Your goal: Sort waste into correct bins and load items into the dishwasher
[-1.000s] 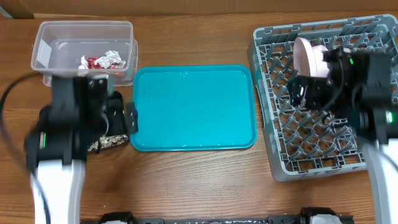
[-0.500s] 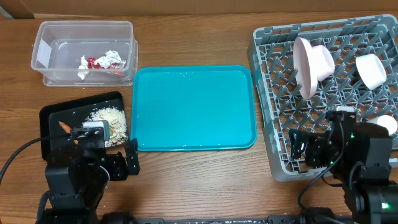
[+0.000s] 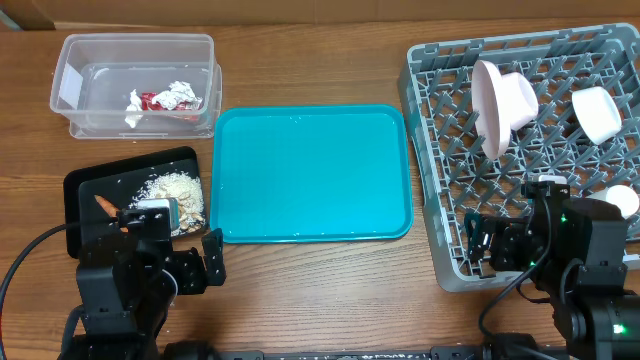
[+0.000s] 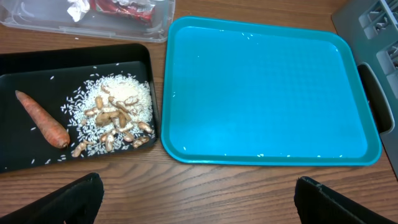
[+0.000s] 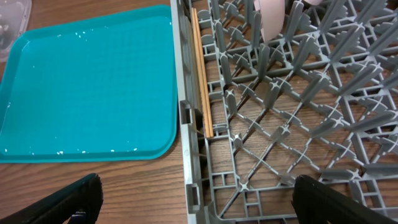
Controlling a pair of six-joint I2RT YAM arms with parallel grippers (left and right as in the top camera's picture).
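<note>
The wooden desk (image 3: 320,290) carries everything. Both arms sit folded low at its near edge, wrists aimed toward the far edge. The left claw (image 4: 199,208) hangs over bare wood near the near-left corner with its jaws spread wide and nothing between them. The right claw (image 5: 196,205) is just as wide and empty over the near-left corner of the grey dish rack (image 3: 452,262). A second ago the left arm reached over the black tray and the right arm over the rack beside the plate; both have since drawn back.

The rack fills the right side of the desk. The teal tray (image 3: 310,175) lies mid-desk, and a narrow strip of wood separates it from the rack. The clear tub (image 3: 70,60) sits at the far-left corner and holds red-and-white wrappers (image 3: 160,98) and tissue (image 3: 133,100). The black tray (image 3: 90,185) lies nearer, just beside the teal one.

The pink plate (image 3: 492,105) stands on edge in the rack, with a white bowl (image 3: 597,112) to its right. The chopsticks (image 5: 201,74) lie along the rack's left wall. The carrot (image 4: 42,119) and food scraps (image 4: 115,115) rest on the black tray.
</note>
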